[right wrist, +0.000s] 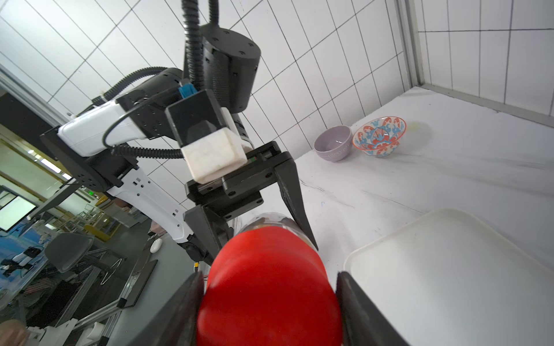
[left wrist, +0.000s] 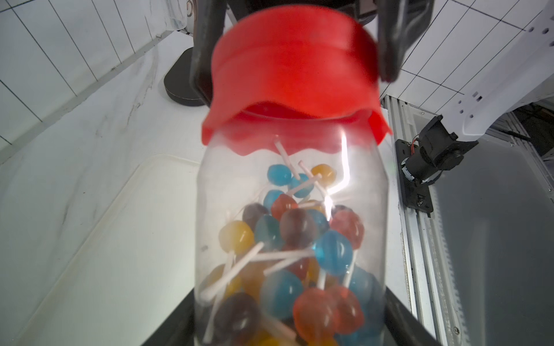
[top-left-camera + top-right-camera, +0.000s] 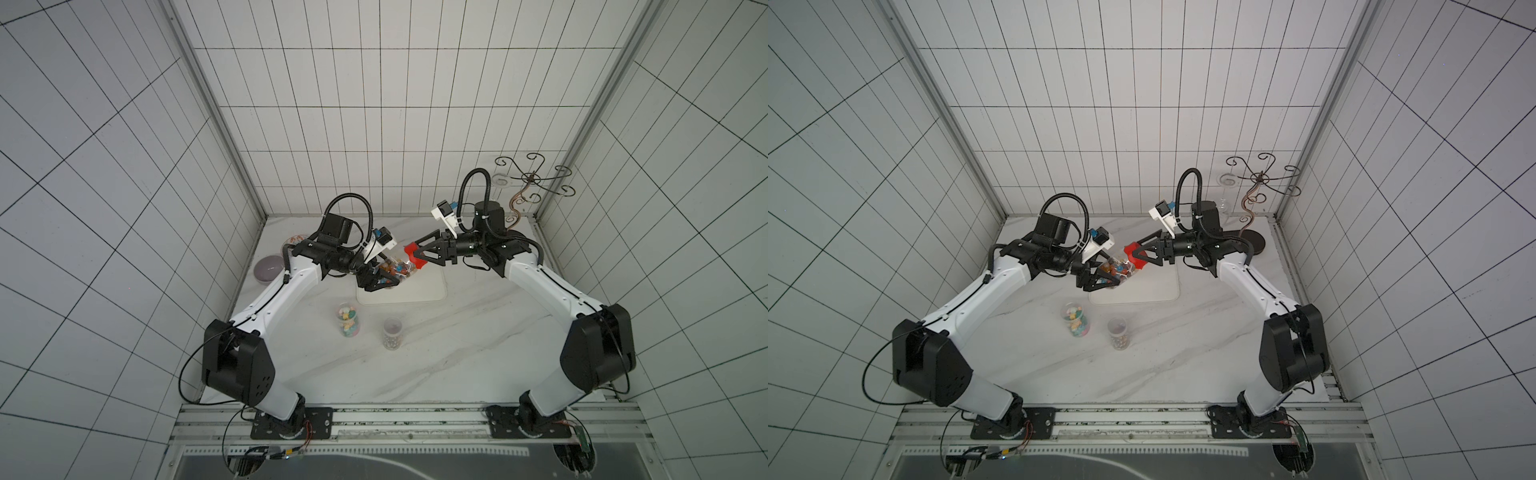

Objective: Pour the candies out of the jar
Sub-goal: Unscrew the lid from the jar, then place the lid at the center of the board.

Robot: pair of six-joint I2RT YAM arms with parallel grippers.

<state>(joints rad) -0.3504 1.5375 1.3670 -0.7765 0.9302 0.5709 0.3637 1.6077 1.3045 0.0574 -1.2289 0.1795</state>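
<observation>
Nearest us, around the middle of the table (image 3: 457, 353), two clear jars stand upright side by side. There's a pastel jar (image 3: 347, 321) of pink, blue and yellow lumps, and a second jar (image 3: 392, 333) whose contents are too small to read. Just beyond lies the white tray (image 3: 428, 289).

Up above its left part, clear of the surface, is the jar (image 3: 395, 269). It's tilted, mouth towards the right arm, and the candies (image 2: 299, 239), ball lollipops on white sticks, are heaped at its closed end. The left gripper (image 3: 384, 279) is clamped on the jar's body. The right gripper (image 3: 417, 253) is clamped on the red lid (image 3: 411, 249), which caps the mouth.

Along the left edge sits a lilac bowl (image 3: 268, 268), with a patterned bowl (image 1: 379, 136) behind it. In the far right corner is a wire stand (image 3: 534, 178).
</observation>
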